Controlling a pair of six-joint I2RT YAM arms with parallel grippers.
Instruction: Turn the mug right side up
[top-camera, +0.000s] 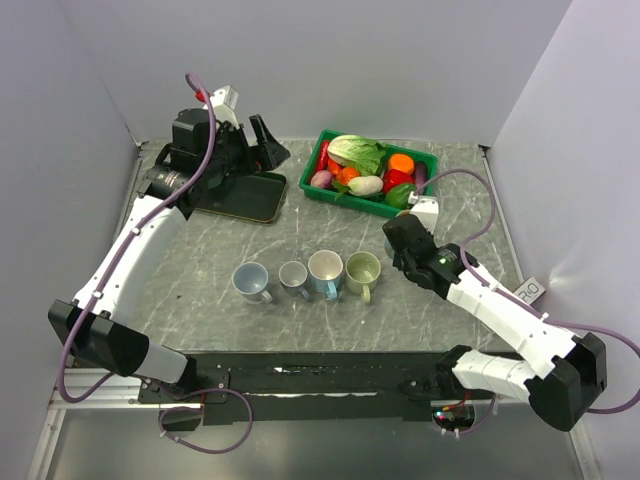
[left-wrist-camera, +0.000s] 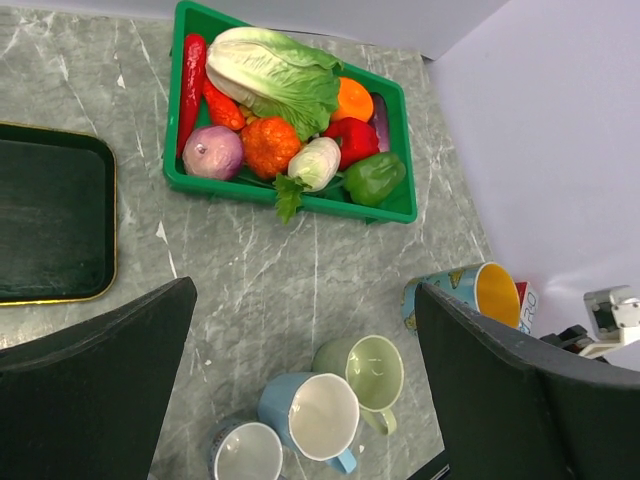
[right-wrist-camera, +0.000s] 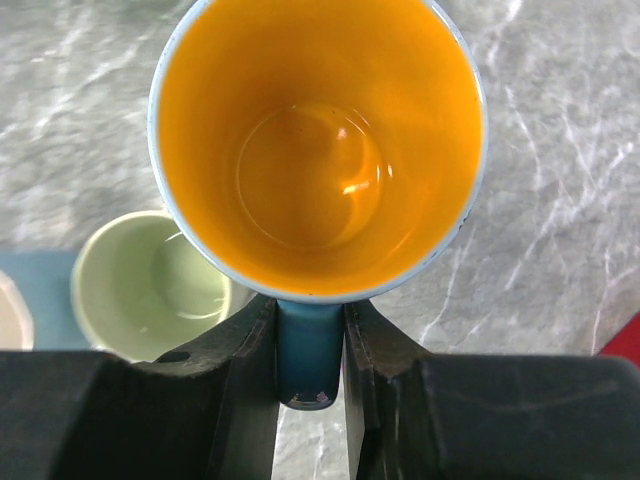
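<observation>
The orange-lined blue mug (right-wrist-camera: 320, 150) is gripped by its handle in the right claw (right-wrist-camera: 310, 345), centre frame; the left claw (top-camera: 252, 142) is spread wide, empty, upper left.

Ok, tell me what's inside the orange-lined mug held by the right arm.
Nothing: the mug is empty, its glossy orange bottom bare. Its handle sits between the right fingers. The table directly beneath it is clear.

Only a small white tag (top-camera: 531, 290) at the right edge of the table (top-camera: 200, 290) bears print.
</observation>
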